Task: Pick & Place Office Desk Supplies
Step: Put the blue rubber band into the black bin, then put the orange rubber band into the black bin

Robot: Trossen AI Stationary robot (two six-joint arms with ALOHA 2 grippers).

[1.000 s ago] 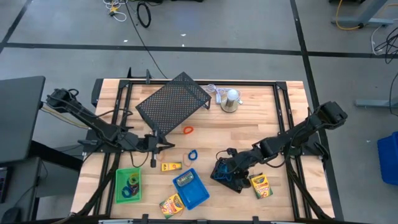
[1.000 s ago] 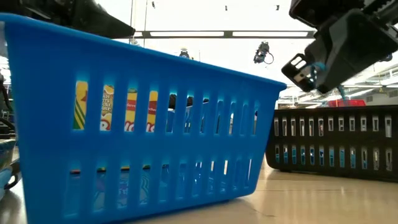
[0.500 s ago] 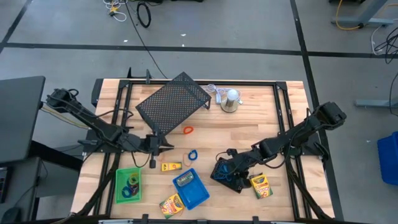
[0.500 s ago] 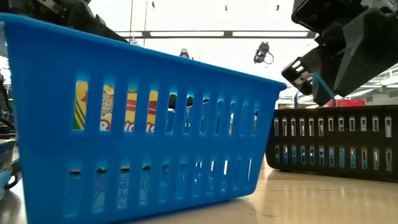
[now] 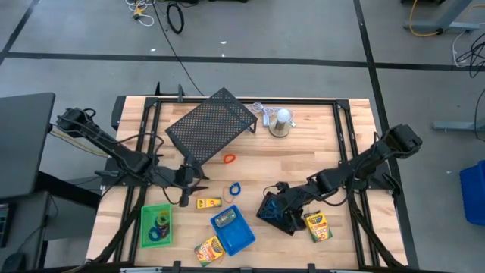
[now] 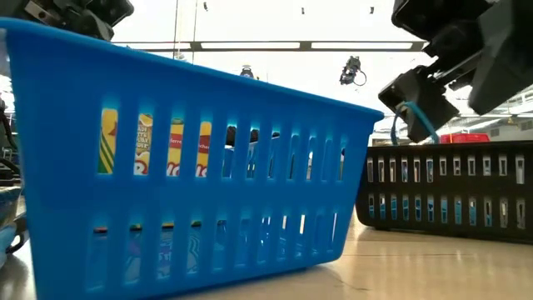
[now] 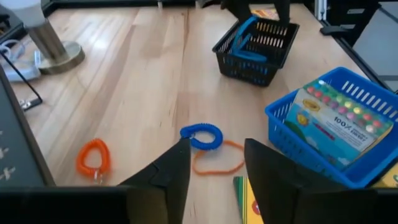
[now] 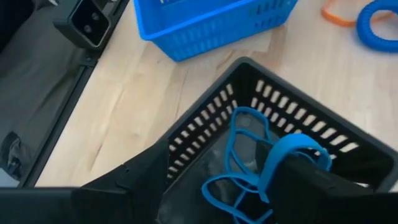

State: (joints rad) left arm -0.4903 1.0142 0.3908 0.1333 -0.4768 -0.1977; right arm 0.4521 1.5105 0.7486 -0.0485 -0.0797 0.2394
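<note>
My right gripper [image 8: 227, 183] [image 5: 275, 203] is open and hovers over the black mesh tray [image 8: 249, 70] [image 5: 274, 215], with a thin blue elastic loop [image 8: 292, 149] [image 6: 414, 121] caught on one finger. More blue loop strands [image 8: 239, 146] lie inside that tray. My left gripper [image 7: 214, 168] [image 5: 194, 182] is open and touches nothing. Just beyond it, a blue coil loop [image 7: 202, 137] [image 5: 235, 188] and a thin orange loop [image 7: 217, 163] lie flat on the table. An orange coil loop [image 7: 92, 157] [image 5: 229, 158] lies farther off. The blue tray [image 5: 233, 231] holds a crayon box [image 7: 339, 118]. My right gripper is open, and the blue elastic loop is draped over the tip of one finger [image 8: 311, 177] by its upper bend [image 8: 298, 144]. Nothing is pinched between the two fingers. The fingers point slanting down over the tray, and the loop hangs slack into the tray.
Loose crayon boxes lie on the table [image 5: 208, 203] [image 5: 208, 249] [image 5: 318, 226]. The green tray [image 5: 157, 225] holds loops. The large black mesh rack [image 5: 212, 125] and the silver dome with white cord [image 5: 281, 121] sit near the far edge. Bare wood lies between the rack and the trays [image 5: 303, 163].
My right gripper has barely moved over the black mesh tray, and the blue loop now hangs farther out below it. My left gripper has come down slightly.
</note>
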